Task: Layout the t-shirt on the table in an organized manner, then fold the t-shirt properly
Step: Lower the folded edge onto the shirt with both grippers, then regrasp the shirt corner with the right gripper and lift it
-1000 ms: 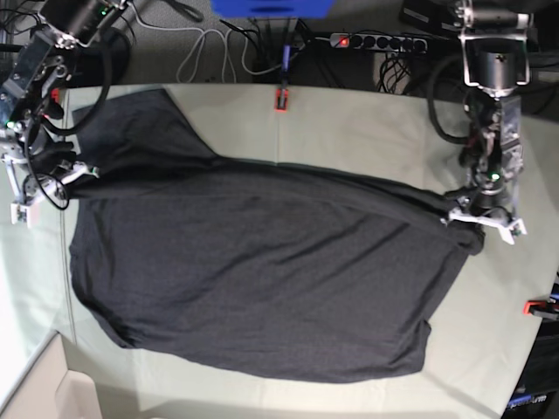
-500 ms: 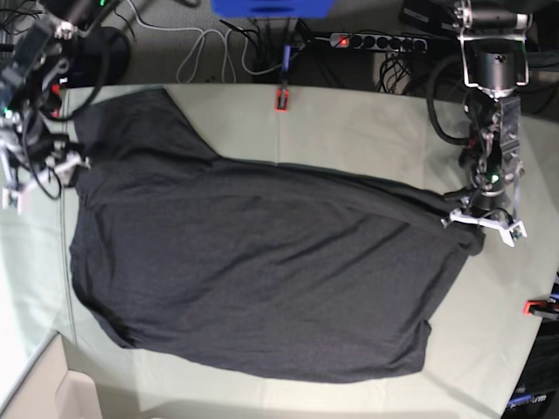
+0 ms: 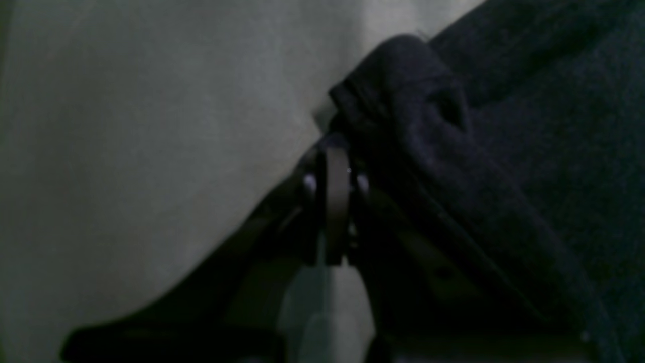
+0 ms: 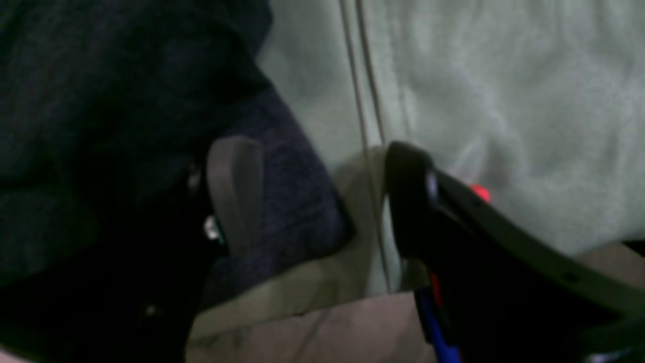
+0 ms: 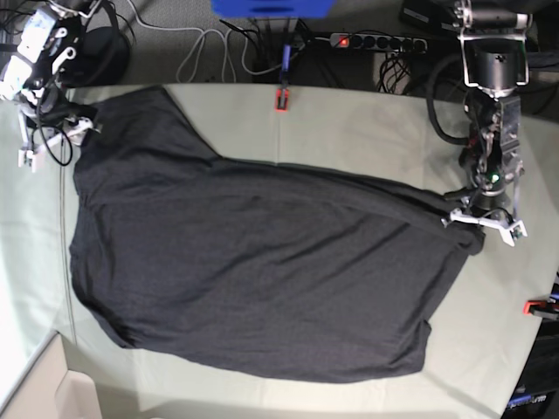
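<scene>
table — t-shirt flat

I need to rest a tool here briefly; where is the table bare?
Bare table lies beyond the t-shirt, between the red clamp and left gripper. A thinner strip borders the near hem. Both gripper corners are crowded; right gripper.

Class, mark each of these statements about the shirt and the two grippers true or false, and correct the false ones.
1. The left gripper is shut on the t-shirt. True.
2. The right gripper is clamped on the shirt. False: its jaws stand open.
3. The shirt is neatly folded into a small square. False: it lies spread out across the table.
4. A red clamp sits at the table's far edge. True.
</scene>
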`<state>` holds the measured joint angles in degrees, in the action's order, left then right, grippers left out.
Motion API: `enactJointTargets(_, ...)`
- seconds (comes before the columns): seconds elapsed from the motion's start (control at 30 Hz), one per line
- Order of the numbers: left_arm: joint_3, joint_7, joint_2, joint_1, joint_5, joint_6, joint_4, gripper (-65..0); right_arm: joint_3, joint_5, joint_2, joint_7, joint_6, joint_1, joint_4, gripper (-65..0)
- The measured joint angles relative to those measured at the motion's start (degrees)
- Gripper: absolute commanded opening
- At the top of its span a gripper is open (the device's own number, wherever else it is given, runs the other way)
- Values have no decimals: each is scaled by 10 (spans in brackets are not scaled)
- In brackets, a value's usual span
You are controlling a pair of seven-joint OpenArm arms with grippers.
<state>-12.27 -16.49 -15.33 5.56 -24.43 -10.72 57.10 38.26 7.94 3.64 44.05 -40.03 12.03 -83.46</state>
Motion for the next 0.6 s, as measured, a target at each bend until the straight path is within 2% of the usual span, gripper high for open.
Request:
enactJointTargets(0.1, 0, 0, 0, 0, 0, 0, 0, -650, 0, 0, -5, -7, 0, 2, 3, -268)
enactJointTargets(0.17, 0, 0, 0, 0, 0, 0, 0, -650, 0, 0, -8, -16, 0, 2, 10, -307)
enactJointTargets(0.27, 0, 0, 0, 0, 0, 0, 0, -650, 0, 0, -9, -28, 0, 9, 14, -419)
enactJointTargets(0.33, 0, 0, 0, -1, -1, 0, 0, -650, 2, -1, -21, -39, 0, 16, 9, -492)
enactJointTargets(0.5, 0, 0, 0, -1, 0, 0, 0, -650, 1, -3, -39, -25, 0, 39, -25, -650)
enactJointTargets(0.6, 0, 0, 0, -1, -1, 0, 0, -650, -1, -1, -49, 9, 0, 49, -54, -650)
